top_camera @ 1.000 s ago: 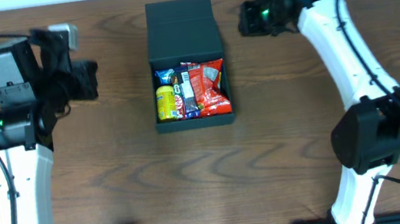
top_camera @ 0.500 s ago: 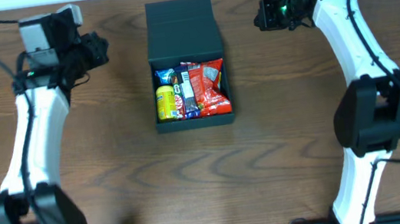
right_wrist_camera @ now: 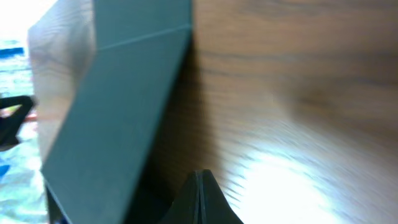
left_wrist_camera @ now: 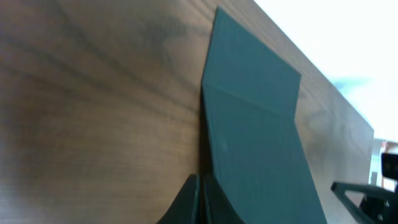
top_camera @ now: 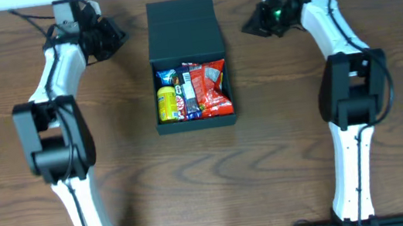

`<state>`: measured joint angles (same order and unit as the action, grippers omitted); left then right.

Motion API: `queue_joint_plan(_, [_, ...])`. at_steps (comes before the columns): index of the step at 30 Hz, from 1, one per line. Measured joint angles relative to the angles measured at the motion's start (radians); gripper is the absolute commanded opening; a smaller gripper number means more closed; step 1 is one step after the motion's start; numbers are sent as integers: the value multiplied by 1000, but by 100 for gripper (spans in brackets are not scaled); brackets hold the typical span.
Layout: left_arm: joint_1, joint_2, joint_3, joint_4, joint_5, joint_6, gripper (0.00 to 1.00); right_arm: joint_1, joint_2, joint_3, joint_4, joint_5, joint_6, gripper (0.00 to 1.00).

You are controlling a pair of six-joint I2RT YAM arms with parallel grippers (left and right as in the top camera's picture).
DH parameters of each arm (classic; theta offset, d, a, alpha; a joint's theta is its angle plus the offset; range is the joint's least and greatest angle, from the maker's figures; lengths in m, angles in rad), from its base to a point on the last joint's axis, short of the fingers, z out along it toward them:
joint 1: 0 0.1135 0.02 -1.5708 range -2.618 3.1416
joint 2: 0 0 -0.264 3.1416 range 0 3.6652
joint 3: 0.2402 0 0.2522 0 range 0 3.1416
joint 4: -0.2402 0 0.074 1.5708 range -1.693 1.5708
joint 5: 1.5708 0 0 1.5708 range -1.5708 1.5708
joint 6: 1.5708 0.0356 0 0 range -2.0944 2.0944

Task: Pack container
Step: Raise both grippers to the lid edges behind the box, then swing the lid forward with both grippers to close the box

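Wood-grain table (top_camera: pixel 211 182) bears the container (top_camera: pixel 184 29); left end effector (left_wrist_camera: pixel 199 185), right end effector (right_wrist_camera: pixel 199 182) both clenched.

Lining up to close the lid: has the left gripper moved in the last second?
Yes. The left gripper has swung toward the far edge of the table, closing on the container, which stayed put.

The closed left hand (left_wrist_camera: pixel 200 198) points at the black container (left_wrist_camera: pixel 255 143) on the wooden table (left_wrist_camera: pixel 93 112).

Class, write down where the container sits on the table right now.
Overhead, the container sits far-centre on the table, lid open, between the left gripper and the right gripper, touching neither.
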<state>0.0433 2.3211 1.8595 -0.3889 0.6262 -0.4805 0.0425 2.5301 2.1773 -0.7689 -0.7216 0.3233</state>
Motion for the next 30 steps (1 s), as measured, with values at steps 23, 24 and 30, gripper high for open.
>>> queue_joint_plan(23, [-72,149,158,-187,30,23,7,57,101,69,-1,-72,122,1])
queue_joint_plan(24, [-79,149,158,-187,29,27,7,63,101,69,-1,-72,122,1])
queue_joint_plan(30, [-86,149,158,-187,29,36,9,85,102,69,0,-71,122,1])
